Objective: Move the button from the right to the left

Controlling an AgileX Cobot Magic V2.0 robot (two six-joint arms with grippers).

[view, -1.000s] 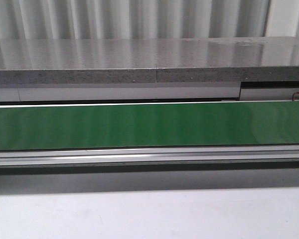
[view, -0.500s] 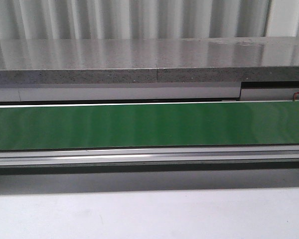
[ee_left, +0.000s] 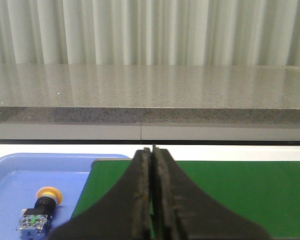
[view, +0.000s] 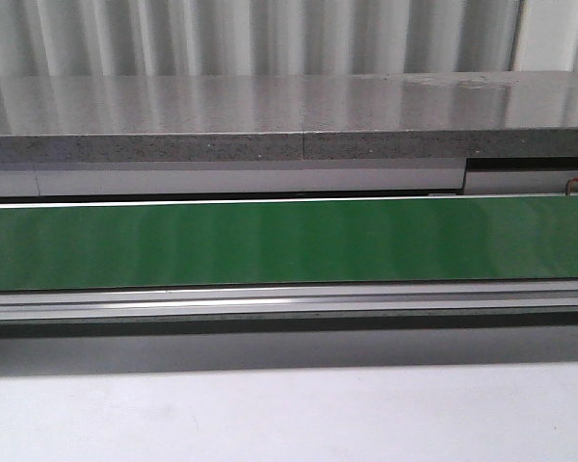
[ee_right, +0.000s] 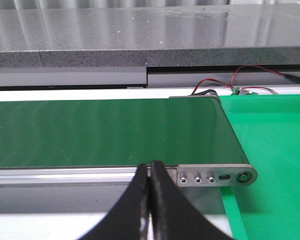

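Push-button [ee_left: 41, 210]: yellow-orange cap, dark and blue-grey body, lying on its side in the blue tray [ee_left: 10, 180] just beside the end of the green conveyor belt [view: 289, 245]. We see it only in the left wrist view; the front view shows no button.

Left tool [ee_left: 151, 200]: pads together, nothing between them, over the belt near the blue tray.

Right tool [ee_right: 149, 200]: pads together, empty, over the near rail at the belt's other end, beside a green tray [ee_right: 270, 150]. Red and black wires [ee_right: 240, 80] run behind that end.

Step in hand, as we judge it: either the transfer is finished or none has begun; both arms are empty, the left one idle, the right one moving. We see no button on the right side.

Next move, should another button appear on the right: the right tool must part its pads, come down over the cap or body, and close.
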